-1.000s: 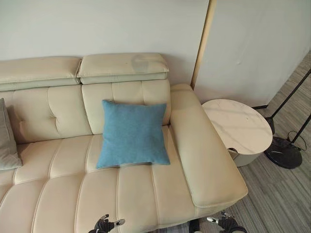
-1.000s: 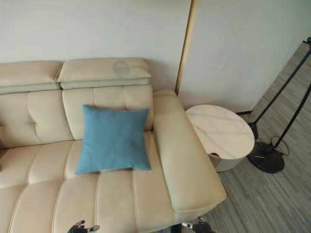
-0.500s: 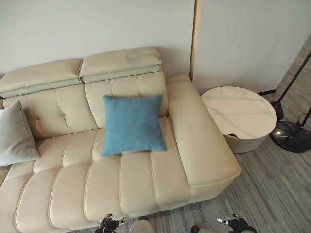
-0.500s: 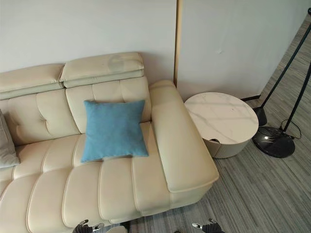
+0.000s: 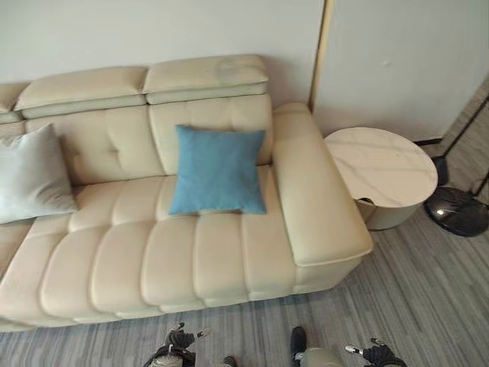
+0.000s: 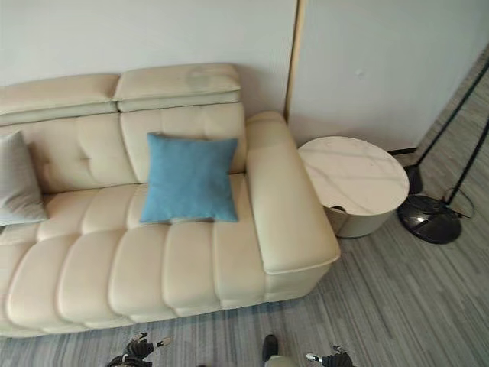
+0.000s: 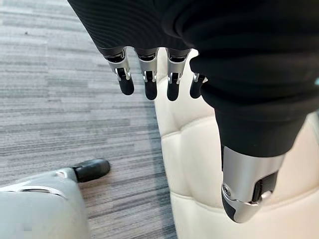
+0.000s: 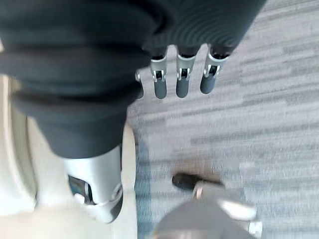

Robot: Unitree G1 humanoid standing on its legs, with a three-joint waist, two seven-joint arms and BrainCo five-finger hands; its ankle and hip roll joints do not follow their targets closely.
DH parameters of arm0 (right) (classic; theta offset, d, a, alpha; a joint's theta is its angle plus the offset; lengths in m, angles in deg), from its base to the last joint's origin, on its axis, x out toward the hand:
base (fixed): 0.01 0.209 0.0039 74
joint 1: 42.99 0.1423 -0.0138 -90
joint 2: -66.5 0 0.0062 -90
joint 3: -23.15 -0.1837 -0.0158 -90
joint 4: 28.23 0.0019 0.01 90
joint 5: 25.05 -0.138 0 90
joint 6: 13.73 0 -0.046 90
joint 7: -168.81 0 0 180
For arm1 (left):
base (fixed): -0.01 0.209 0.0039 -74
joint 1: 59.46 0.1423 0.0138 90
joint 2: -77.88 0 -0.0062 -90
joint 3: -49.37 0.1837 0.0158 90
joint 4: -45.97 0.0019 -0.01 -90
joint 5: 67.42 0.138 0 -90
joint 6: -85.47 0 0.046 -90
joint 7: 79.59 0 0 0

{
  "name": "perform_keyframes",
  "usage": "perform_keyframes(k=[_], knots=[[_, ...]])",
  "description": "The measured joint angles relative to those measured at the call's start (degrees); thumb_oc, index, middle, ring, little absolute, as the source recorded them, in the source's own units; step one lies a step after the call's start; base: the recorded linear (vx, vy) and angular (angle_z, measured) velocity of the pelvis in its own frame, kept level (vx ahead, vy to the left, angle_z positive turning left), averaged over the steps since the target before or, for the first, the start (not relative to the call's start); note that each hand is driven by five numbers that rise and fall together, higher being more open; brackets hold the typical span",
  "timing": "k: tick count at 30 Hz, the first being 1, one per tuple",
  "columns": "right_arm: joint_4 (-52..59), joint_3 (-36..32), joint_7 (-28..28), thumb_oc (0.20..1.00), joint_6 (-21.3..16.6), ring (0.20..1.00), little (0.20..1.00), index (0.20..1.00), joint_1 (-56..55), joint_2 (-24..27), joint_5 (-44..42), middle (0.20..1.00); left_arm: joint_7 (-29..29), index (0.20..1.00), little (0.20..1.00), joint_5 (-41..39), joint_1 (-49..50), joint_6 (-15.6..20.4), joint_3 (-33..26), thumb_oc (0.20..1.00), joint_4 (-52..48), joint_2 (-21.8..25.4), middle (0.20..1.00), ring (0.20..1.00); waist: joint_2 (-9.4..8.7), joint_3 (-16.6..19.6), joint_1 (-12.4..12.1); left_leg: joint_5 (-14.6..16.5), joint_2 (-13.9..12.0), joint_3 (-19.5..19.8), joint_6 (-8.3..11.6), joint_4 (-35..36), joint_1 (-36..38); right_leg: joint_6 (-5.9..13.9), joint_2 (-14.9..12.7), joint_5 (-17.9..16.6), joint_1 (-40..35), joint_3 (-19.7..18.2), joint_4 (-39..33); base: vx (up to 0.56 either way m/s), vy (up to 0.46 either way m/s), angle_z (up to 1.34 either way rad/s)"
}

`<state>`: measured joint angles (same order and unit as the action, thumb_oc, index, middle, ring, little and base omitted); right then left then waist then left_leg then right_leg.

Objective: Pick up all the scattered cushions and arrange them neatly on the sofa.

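A blue cushion (image 5: 218, 170) leans upright against the backrest of the cream leather sofa (image 5: 153, 260), toward its right end. A grey cushion (image 5: 30, 174) leans against the backrest at the sofa's left side. My left hand (image 5: 177, 353) hangs low over the floor in front of the sofa, its fingers (image 7: 147, 79) straight and holding nothing. My right hand (image 5: 374, 353) hangs at the lower right over the floor, its fingers (image 8: 181, 79) straight and empty too.
A round marble-topped side table (image 5: 380, 170) stands beside the sofa's right armrest (image 5: 319, 200). A black floor lamp base (image 5: 458, 210) sits further right. Grey striped floor (image 5: 428, 290) lies in front of the sofa.
The camera has pulled back from the sofa: more floor shows in front, and the grey cushion at the left has come further into view. Both hands stay low and empty.
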<state>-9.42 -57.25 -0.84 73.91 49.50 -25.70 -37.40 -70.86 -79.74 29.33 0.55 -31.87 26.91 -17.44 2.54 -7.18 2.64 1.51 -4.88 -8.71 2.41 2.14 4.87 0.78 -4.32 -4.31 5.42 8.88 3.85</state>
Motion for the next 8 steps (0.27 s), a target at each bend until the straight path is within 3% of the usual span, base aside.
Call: perform_keyframes(k=[4, 8], knots=[[-0.17, -0.12, -0.69, 1.0, 0.18, 1.0, 1.0, 1.0, -0.86, -0.34, 0.04, 1.0, -0.81, 1.0, 1.0, 2.82, 3.51, -1.07, 0.24, 1.0, 0.36, -0.02, 1.0, 1.0, 1.04, 3.18, 0.05, -0.6, 0.65, 0.15, -0.74, 1.9, 0.49, 0.5, -0.78, -0.38, 0.33, 0.38, -0.23, 0.02, 0.064, 0.11], [-0.16, -0.12, -1.13, 1.0, 0.3, 1.0, 1.0, 1.0, -0.97, -0.3, 0.07, 1.0, -1.48, 1.0, 1.0, 2.88, 3.8, -1.65, 0.21, 1.0, 0.32, -0.12, 1.0, 1.0, 1.59, 3.7, -0.11, -1.18, 0.08, 0.16, -0.87, 1.34, 1.26, 0.75, 0.4, -3.22, -3.65, 0.66, -6.28, -0.01, 0.056, -0.01]])
